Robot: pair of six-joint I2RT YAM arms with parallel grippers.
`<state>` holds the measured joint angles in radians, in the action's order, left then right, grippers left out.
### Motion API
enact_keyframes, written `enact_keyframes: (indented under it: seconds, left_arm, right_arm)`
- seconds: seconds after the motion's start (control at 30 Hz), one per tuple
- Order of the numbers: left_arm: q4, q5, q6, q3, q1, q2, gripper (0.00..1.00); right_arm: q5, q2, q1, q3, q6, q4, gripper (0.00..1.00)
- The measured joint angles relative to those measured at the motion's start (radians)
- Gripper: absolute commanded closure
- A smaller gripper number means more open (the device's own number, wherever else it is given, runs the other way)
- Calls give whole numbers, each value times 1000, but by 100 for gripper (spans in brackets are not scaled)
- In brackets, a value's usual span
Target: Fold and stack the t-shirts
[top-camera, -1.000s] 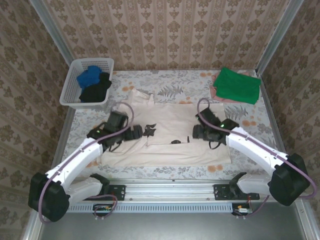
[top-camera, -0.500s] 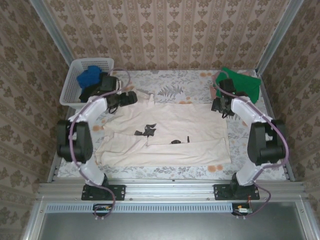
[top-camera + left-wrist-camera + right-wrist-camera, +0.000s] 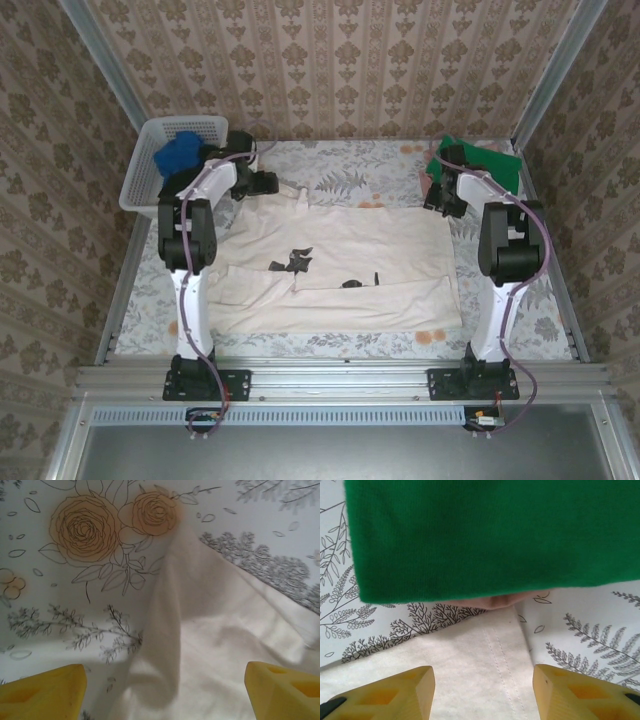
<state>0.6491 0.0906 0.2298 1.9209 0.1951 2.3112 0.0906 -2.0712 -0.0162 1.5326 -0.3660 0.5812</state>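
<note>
The large cream t-shirt [image 3: 340, 255] lies spread over the middle of the table, its near strip folded over. My left gripper [image 3: 268, 185] hovers at its far left corner. In the left wrist view that gripper [image 3: 165, 695] is open, and a raised fold of cream cloth [image 3: 200, 645] lies between the yellow fingertips [image 3: 42, 690]. My right gripper [image 3: 439, 203] is at the shirt's far right corner. It [image 3: 482, 692] is open over the stitched hem [image 3: 500, 660]. Just beyond lies the folded green t-shirt [image 3: 490, 535] on a pink one [image 3: 495, 601].
A white lattice basket [image 3: 141, 180] at the back left holds a blue t-shirt [image 3: 178, 152] and a black one [image 3: 188, 180]. The green t-shirt [image 3: 485, 165] sits at the back right corner. A floral cloth [image 3: 345, 180] covers the table.
Both arms have stretched from the shirt's middle to its far corners. The shirt's near strip still lies flat.
</note>
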Motion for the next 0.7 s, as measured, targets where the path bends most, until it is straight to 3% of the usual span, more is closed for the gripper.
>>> enact_keyframes:
  seconds: [0.2, 0.33, 0.63, 0.7]
  left_arm:
    - [58, -12, -7, 146, 0, 115, 25]
    - [71, -5, -8, 155, 0, 118, 29]
    - [49, 56, -33, 132, -4, 114, 47]
    - [31, 79, -40, 115, -15, 107, 53]
  right_arm:
    - [-2, -50, 0, 55, 0, 14, 46]
    - [-3, -63, 0, 76, 1, 34, 46]
    - [-25, -113, 0, 122, 35, 79, 45]
    - [-24, -108, 3, 109, 69, 70, 48]
